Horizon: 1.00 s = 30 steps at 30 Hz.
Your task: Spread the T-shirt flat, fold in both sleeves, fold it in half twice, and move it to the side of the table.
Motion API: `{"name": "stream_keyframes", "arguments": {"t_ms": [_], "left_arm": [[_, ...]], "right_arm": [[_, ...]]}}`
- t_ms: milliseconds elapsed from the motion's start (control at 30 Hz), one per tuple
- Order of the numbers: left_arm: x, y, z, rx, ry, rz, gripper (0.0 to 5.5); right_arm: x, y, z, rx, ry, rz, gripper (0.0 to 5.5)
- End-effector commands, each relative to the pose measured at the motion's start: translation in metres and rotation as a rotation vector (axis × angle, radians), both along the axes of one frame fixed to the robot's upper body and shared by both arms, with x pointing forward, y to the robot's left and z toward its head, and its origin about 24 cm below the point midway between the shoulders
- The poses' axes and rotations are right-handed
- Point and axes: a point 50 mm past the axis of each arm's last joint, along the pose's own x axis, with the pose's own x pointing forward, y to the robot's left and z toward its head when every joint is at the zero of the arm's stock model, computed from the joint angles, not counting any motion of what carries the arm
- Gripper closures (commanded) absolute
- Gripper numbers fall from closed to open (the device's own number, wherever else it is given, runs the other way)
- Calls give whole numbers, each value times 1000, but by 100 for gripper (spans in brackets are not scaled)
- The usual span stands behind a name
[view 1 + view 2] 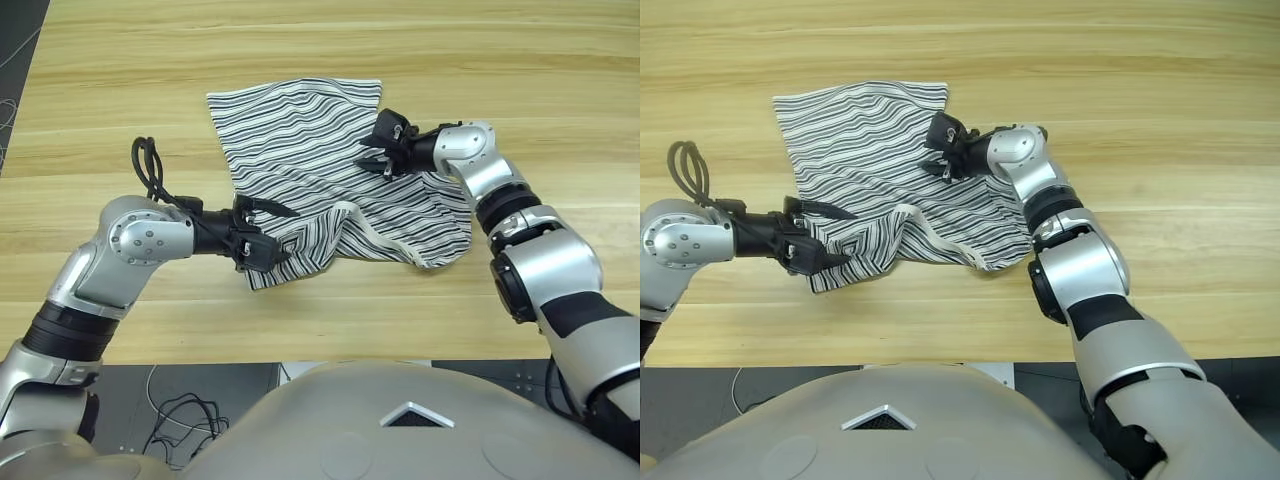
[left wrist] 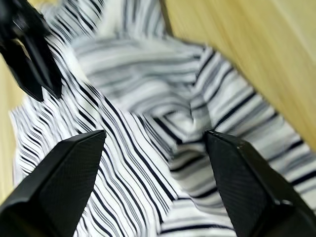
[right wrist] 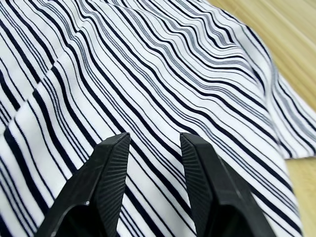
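The left fingers (image 2: 64, 182) stand wide apart. A rumpled bunch of striped cloth lies in the gap between them, and neither pad is pressed on it. From above, they sit at the near left corner of the T-shirt (image 1: 300, 140), tips pointing toward the robot's right, with the lower finger over the cloth's edge. The right fingers (image 3: 111, 182) are parted only narrowly with nothing between them. They are poised just above a flat stretch of stripes, and I cannot tell whether the tips touch the cloth. From above, they are over the right middle of the shirt, pointing toward the robot's left.

The black-and-white striped T-shirt lies on the wooden surface (image 1: 120, 80), roughly midway between the two arms. Its far part lies smooth and flat. The near part is crumpled, with a white-edged fold (image 1: 372, 232) raised and turned over between the two sets of fingers.
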Motion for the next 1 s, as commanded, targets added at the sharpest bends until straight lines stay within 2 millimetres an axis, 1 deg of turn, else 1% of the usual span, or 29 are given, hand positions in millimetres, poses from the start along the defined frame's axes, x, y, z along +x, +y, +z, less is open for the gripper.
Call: {"name": "stream_keyframes", "arguments": {"t_ms": [33,100,167,233,300,367,467,533,600,700,767,800,900,967,1000], "left_arm": [[1,1,-12,21,4,6,179],[-2,5,-23,49,32,10,179],[-12,9,-39,91,88,0,179],[-29,16,-50,138,176,-28,179],[-49,28,-57,199,284,-53,179],[-62,41,-57,255,353,-62,179],[-70,61,-47,315,399,-20,179],[-73,74,-41,359,416,13,179],[-75,86,-36,397,430,41,179],[-76,95,-33,429,430,71,179],[-72,93,-35,413,406,82,179],[-67,89,-36,390,375,78,179],[-39,66,-28,243,230,82,179],[-26,55,-18,172,195,79,179],[-22,53,-14,159,192,76,179]], "right_arm": [[6,5,10,-7,-39,14,365],[7,5,10,-12,-43,10,365],[8,5,10,-25,-47,-3,365],[9,5,8,-51,-42,-22,365],[9,1,0,-114,-15,-70,365],[5,-7,-13,-198,29,-130,365],[3,-20,-26,-298,57,-229,365],[4,-26,-28,-323,53,-287,365],[6,-28,-27,-320,48,-322,365],[7,-26,-25,-299,50,-333,365],[7,-19,-23,-259,52,-308,365],[7,-12,-20,-211,49,-283,365],[11,6,-3,-42,52,-214,365],[14,9,7,17,40,-177,365],[15,10,12,34,34,-156,365]]}}
